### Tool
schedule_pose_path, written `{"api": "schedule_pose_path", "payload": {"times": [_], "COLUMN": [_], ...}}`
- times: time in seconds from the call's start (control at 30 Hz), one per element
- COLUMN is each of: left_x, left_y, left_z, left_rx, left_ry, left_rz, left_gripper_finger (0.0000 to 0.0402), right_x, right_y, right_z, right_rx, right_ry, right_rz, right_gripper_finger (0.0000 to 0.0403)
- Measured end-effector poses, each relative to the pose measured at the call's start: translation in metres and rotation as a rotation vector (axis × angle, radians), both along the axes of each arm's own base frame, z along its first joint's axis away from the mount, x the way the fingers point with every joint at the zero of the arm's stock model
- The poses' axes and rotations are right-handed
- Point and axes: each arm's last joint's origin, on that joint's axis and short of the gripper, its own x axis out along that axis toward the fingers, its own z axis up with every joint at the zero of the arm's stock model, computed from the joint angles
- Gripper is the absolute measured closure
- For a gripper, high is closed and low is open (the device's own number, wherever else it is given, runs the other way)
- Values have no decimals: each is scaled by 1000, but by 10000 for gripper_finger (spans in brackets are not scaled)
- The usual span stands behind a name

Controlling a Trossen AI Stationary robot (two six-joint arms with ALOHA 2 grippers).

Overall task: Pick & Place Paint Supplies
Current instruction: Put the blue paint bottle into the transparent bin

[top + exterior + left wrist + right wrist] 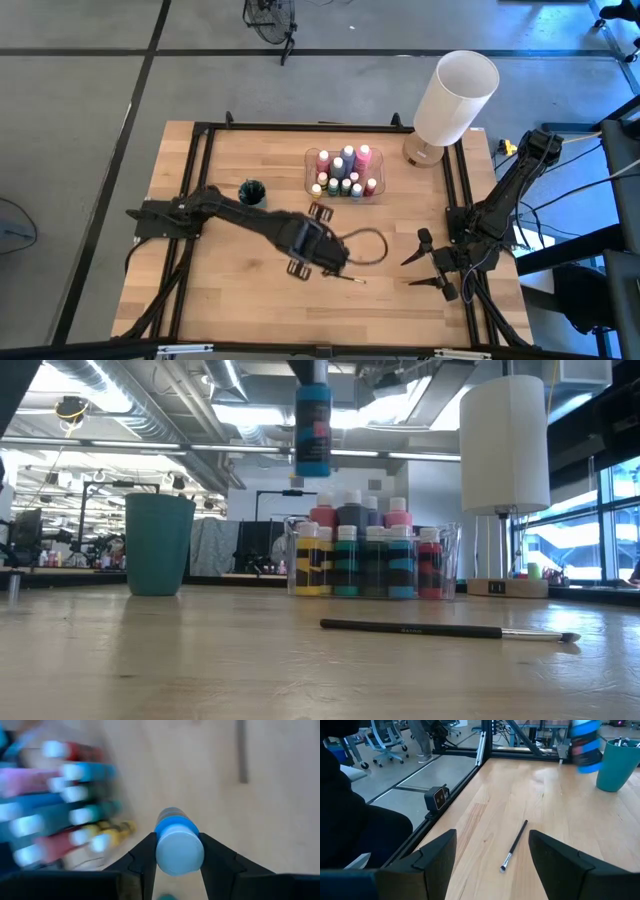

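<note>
The left end effector (pixel 176 865) grips a blue paint bottle (pixel 178 842) above the counter (pixel 230 290). The right end effector (pixel 492 857) hangs open near a paintbrush (pixel 514 845).

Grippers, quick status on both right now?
Left gripper: closed on a blue paint bottle, lifted above the table.
Right gripper: open, empty, raised over the table.

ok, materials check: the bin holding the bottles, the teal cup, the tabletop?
Bin: clear, glossy, likely acrylic or similar plastic; the bottles show straight through its walls. Teal cup: opaque, smooth, matte, probably plastic. Tabletop: light wood with visible plank seams and grain, satin finish, inside a black metal-looking frame.
</note>
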Motion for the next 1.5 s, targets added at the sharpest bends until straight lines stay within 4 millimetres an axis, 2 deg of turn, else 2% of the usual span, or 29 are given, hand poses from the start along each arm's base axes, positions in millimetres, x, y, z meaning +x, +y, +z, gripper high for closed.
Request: {"api": "schedule_pose_path", "payload": {"times": [0.13, 0.37, 0.5, 0.7, 0.93, 1.23, 1.5], "left_x": [-4, -17, -17, -18, -23, -21, -10], "left_y": [36, 112, 151, 187, 212, 215, 221], "left_z": [22, 55, 55, 51, 51, 49, 5], "left_rx": [32, 11, -66, -157, -210, -228, -225], "left_ry": [-60, -160, -156, -121, -128, -136, -23], "left_rz": [67, 295, 404, 433, 505, 525, 529], "left_gripper_finger": [285, 285, 285, 285, 285, 285, 284], "right_x": [0, 0, 0, 0, -1, -1, -1], "right_y": [0, 0, 0, 0, 1, 1, 1], "right_z": [0, 0, -1, -1, -3, -3, -3], "right_rx": [9, 9, 3, 4, -6, -2, 22], "right_ry": [2, 5, 9, 13, 38, 40, 49], "right_rz": [-2, -3, -3, 8, 55, 56, 50], "right_gripper_finger": [150, 150, 150, 150, 150, 150, 151]}}
